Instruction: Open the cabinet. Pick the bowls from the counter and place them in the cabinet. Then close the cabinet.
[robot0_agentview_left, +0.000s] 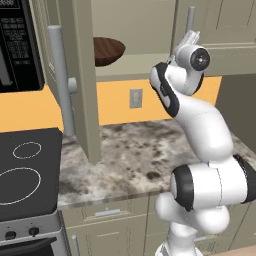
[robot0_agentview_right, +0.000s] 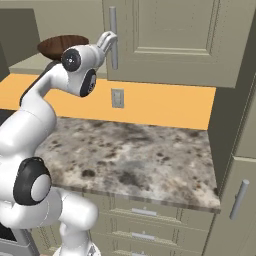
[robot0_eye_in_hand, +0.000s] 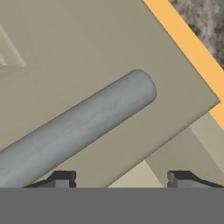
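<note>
The cabinet's left door (robot0_agentview_left: 82, 75) stands swung out over the counter (robot0_agentview_left: 135, 155), and its right door (robot0_agentview_right: 170, 35) is shut. A dark-brown wood-grain bowl (robot0_agentview_left: 107, 50) (robot0_agentview_right: 62, 46) sits on the lower shelf inside. My gripper (robot0_agentview_left: 191, 36) (robot0_agentview_right: 109, 37) is raised against the right door's silver bar handle (robot0_agentview_right: 114, 37). In the hand view the handle (robot0_eye_in_hand: 87, 122) runs slantwise just ahead of my gripper (robot0_eye_in_hand: 122, 179), whose fingertips (robot0_eye_in_hand: 61, 178) stand wide apart, open and holding nothing.
A black stove top (robot0_agentview_left: 25, 175) lies left of the counter, with a microwave (robot0_agentview_left: 17, 45) above it. A wall outlet (robot0_agentview_right: 117, 98) sits on the orange backsplash. Drawers (robot0_agentview_right: 145, 212) run below the counter (robot0_agentview_right: 135, 155); a tall cabinet (robot0_agentview_right: 240, 190) bounds it on the right.
</note>
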